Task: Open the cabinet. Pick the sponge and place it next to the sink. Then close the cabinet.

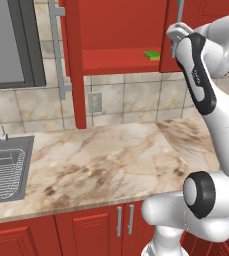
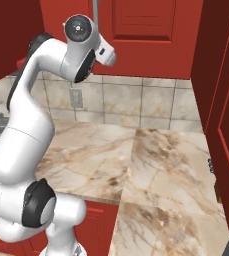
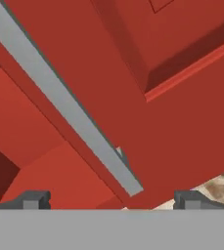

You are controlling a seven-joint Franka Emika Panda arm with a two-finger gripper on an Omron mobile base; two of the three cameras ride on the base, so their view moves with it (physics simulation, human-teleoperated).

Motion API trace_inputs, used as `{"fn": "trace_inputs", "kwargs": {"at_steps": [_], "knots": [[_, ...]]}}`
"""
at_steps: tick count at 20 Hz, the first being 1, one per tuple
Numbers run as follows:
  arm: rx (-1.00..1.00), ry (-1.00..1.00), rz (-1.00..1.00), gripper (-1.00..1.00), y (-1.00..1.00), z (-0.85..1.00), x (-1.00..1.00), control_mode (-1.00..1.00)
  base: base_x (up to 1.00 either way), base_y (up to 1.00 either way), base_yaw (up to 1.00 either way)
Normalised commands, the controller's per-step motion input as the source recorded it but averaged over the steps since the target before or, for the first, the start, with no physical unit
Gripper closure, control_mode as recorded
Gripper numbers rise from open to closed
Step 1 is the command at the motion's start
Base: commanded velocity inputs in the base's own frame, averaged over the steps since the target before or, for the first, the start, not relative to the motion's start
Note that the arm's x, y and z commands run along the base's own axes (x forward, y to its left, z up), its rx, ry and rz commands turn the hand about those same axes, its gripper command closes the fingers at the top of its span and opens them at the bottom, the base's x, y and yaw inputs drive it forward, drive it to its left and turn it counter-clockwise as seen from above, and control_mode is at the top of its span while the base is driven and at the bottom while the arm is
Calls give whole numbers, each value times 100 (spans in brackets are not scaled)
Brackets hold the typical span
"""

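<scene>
The gripper [image 3: 111, 197] stands spread wide and empty, right up at the cabinet's [image 1: 121, 25] right-hand door, whose silver bar handle [image 3: 64, 100] runs lengthwise just ahead of the fingertips [image 3: 33, 199]. The left door already hangs open. The sponge [image 1: 152, 55] lies on the cabinet shelf [image 1: 116, 62] near its right end, just left of the gripper; the sink [image 1: 8, 170] sits at the worktop's [image 1: 111, 160] far left edge.
</scene>
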Motion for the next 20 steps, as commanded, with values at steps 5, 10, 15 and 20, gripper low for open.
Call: {"fn": "trace_inputs", "kwargs": {"at_steps": [5,10,15,20], "knots": [[6,-5,0,-100,-5,3,24,-100,0,0,0],[3,-4,0,-100,-3,0,21,-100,0,0,0],[1,-9,2,-100,-17,0,14,-100,0,0,0],[1,-4,3,-100,-7,-1,1,-100,0,0,0]]}}
